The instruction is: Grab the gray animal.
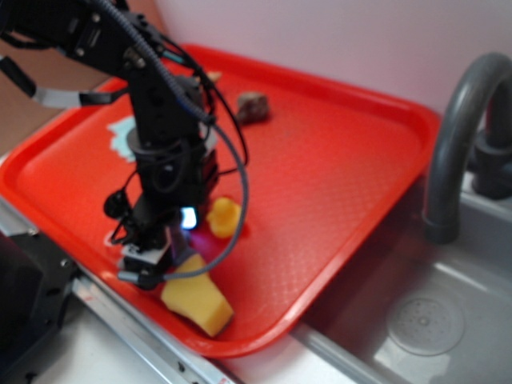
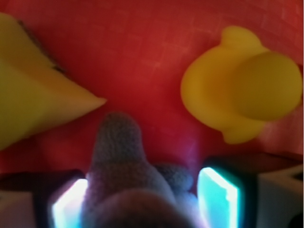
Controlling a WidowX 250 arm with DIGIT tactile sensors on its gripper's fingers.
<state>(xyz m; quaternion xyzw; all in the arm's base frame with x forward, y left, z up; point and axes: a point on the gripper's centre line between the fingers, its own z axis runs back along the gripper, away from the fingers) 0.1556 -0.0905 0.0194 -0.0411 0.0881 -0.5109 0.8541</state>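
lying lengthwise between the fingers (image 2: 71,204), gray animal (image 2: 121,171) points forward.

The gray animal (image 2: 124,175), a fuzzy plush with a rounded, knit-textured body, sits between my two lit fingers in the wrist view, one blunt part poking forward over the red tray (image 2: 142,52). It lies between the yellow wedge (image 2: 33,95) and the yellow duck (image 2: 242,85), touching neither. From outside, my arm hides it only partly.
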